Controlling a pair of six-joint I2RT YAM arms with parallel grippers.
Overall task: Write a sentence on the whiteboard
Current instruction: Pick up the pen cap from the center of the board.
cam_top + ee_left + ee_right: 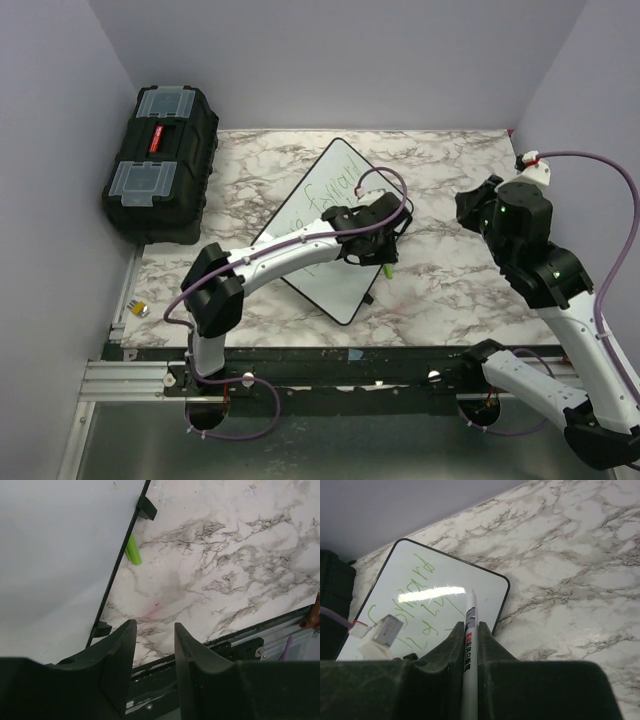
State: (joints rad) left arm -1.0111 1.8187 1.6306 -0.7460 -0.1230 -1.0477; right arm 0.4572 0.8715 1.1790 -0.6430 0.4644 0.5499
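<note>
The flat rectangular whiteboard with rounded corners and a thin black rim (pixel 337 295) lies slantwise at the centre of the top view, on the grey-veined white marble-pattern table (pixel 450 285). Its upper corner points toward the back wall and its lower corner toward the arm bases. The sentence in thin green handwritten marker strokes (pixel 322 195) runs in two lines across the board's upper half. The letters are too small and too far slanted to read with any certainty.

The left gripper (pixel 155 650) hangs over the board's right edge, right of centre in the top view. Its jaws are parted, with only bare table between them. In its wrist view, upper left of centre, a short bright green plastic piece (pixel 132 550), probably a marker cap, lies on the table just beside the board's rim.

The right gripper (pixel 470 630) hovers over the table at the right of the top view, well apart from the board. Its jaws are clenched on a slim white marker pen with red print on its barrel (pixel 471 605).

A black plastic toolbox with clear lid compartments (pixel 160 155) sits at the upper left.
</note>
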